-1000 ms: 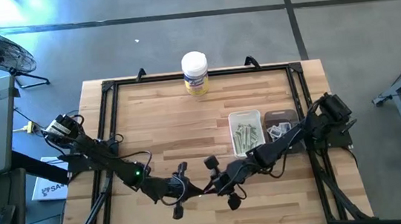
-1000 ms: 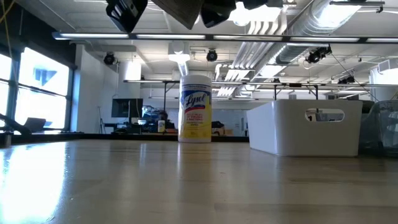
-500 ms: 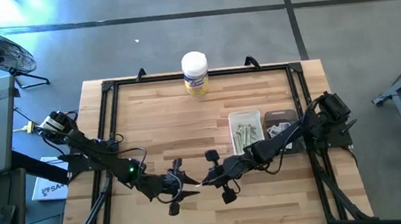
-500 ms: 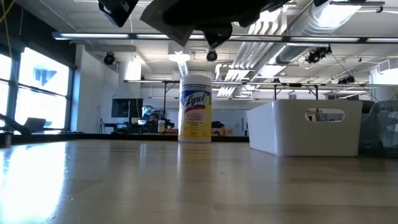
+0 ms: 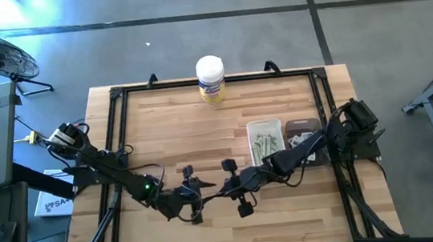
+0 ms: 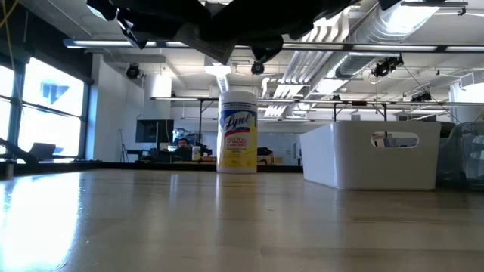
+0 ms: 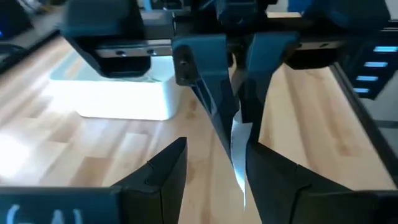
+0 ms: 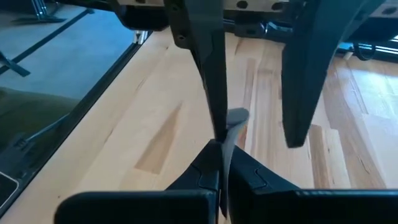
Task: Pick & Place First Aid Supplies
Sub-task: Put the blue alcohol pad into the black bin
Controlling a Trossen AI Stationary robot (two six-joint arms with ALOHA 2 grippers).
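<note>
Lower centre of the high view: your right gripper [image 5: 217, 191] pinches a thin white packet [image 7: 238, 147] edge-on; your left gripper [image 5: 201, 191] stands spread around it, apart.

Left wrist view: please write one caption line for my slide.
Handover above the table: the shut right gripper holds a thin white packet between the open left gripper's fingers; white bin behind.
</note>
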